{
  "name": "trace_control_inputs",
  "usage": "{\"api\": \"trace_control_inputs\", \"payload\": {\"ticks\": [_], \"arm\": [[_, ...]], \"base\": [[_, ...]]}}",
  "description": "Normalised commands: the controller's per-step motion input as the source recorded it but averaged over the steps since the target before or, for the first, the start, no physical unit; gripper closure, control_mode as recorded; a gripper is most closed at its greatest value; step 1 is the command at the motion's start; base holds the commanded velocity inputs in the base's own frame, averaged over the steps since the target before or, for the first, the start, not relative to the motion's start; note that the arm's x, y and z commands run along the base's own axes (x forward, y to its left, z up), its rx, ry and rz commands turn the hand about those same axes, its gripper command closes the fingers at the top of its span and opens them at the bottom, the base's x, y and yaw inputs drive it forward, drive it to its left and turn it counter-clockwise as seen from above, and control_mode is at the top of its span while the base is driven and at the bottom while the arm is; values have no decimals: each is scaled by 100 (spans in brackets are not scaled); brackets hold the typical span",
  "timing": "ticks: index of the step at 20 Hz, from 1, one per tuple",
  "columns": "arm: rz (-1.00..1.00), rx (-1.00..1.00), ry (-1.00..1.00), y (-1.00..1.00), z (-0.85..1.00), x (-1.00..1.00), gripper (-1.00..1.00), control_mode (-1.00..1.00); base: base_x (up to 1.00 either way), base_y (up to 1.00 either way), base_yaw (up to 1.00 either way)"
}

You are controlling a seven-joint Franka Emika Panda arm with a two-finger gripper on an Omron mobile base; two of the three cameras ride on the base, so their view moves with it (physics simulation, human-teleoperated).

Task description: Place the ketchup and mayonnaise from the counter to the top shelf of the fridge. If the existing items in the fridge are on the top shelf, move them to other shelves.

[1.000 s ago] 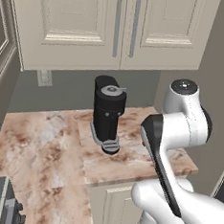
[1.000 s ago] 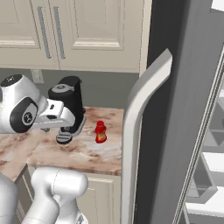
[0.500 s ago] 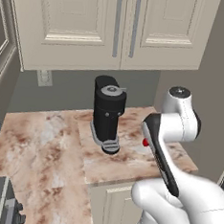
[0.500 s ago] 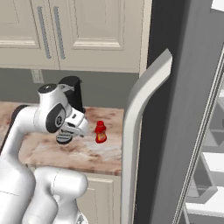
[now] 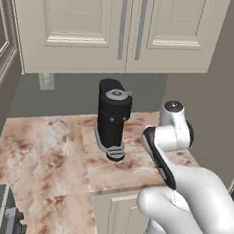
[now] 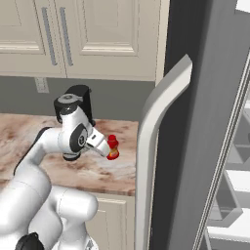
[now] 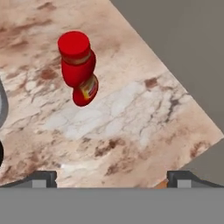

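Observation:
The ketchup, a small red squeeze bottle with a pale label, stands on the marbled counter close to the fridge. Seen from the hand, the ketchup sits upper left, ahead of the fingers and apart from them. My gripper is open, its two dark fingertips spread wide with nothing between them. From the right base, the gripper hovers just left of the bottle. The mayonnaise and the existing items are out of view.
A black coffee machine stands on the counter just left of my arm. The open fridge door with its long curved handle rises right of the bottle. White interior shelves show at the far right. Cream cabinets hang above.
My arm has swung down and to the right, bringing the hand from beside the coffee machine to just short of the ketchup. The bottle has not moved.

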Motion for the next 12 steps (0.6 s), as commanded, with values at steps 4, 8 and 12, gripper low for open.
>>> {"api": "trace_control_inputs", "payload": {"ticks": [4,8,12], "arm": [[-10,0,0,-23,-21,50,-100,-100],[-2,0,0,-14,-3,34,-100,-100],[0,0,0,0,0,20,-100,-100]], "base": [[0,0,0],[0,0,0],[0,0,0]]}}
